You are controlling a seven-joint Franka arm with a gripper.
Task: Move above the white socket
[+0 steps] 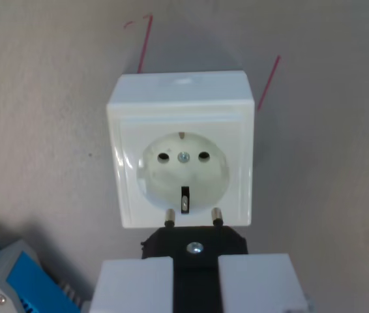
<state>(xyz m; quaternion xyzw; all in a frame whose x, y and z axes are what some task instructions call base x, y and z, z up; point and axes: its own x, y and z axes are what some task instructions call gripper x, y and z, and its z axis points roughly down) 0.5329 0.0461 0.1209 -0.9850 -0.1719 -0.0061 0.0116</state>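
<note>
My gripper (195,277) fills the bottom middle of the wrist view. My two white fingers (132,285) stand side by side, pressed against a black plug (194,242) clamped between them, its two metal pins pointing up the picture.

We take the square white plastic wall socket (183,151) as our landmark. Above it and to both sides we see open grey surface, marked only by thin red drawn lines (144,45), flat and no obstacle. Directly below it, the black two-pin plug (194,242) sits between the white gripper fingers (132,285), its metal pins at the socket's lower edge. Lower left of the socket, a blue and grey box (16,277) blocks that corner.
</note>
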